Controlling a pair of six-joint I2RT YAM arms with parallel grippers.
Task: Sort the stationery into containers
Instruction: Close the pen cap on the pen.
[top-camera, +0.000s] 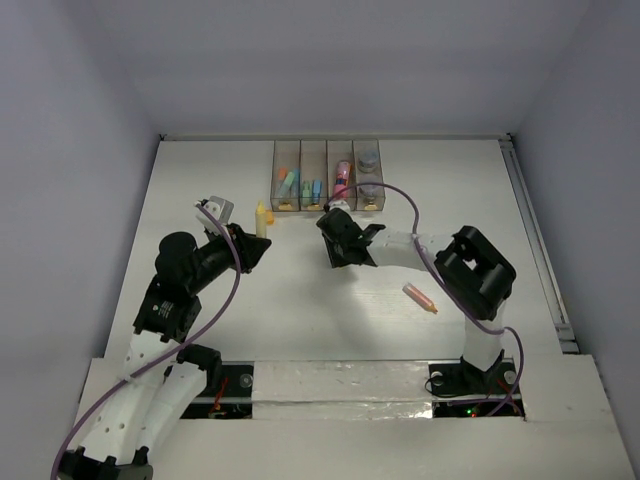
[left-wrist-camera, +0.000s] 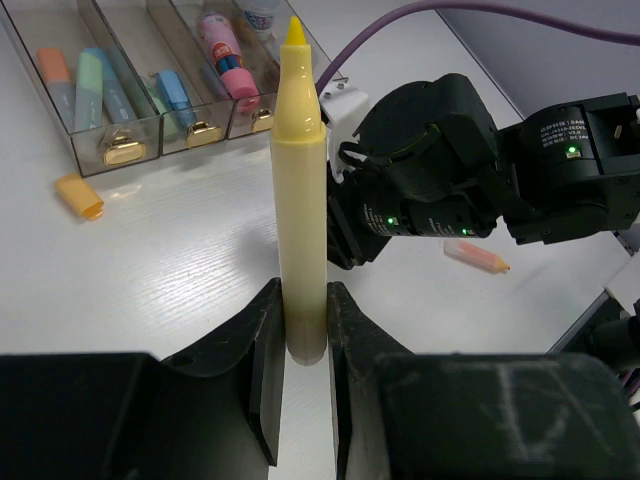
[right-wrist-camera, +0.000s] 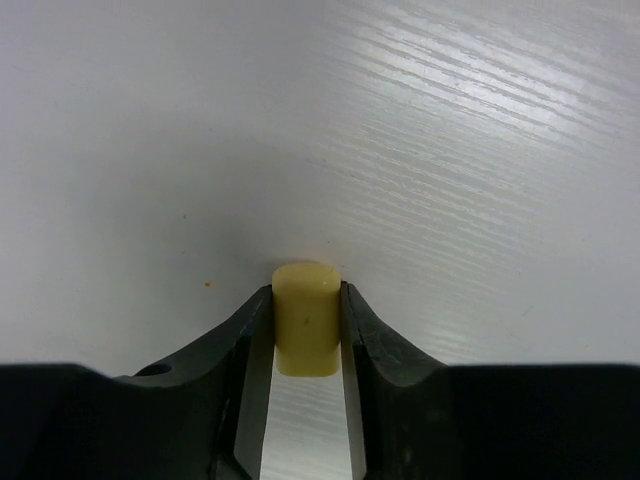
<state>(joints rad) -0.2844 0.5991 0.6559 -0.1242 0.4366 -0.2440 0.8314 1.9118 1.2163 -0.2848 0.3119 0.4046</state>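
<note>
our left gripper clamps an uncapped yellow marker, our right gripper pinches a yellow cap; the bins hold several pieces, while an orange-tipped marker and orange cap lie outside.

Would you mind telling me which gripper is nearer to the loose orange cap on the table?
Left. The left gripper, holding a yellow marker, is close beside the orange cap; the right gripper, gripping a yellow cap, is farther off to its right.

Top cam overhead, behind bases; L wrist low, shares clear brownish bin row; R wrist tight on white tabletop.
</note>
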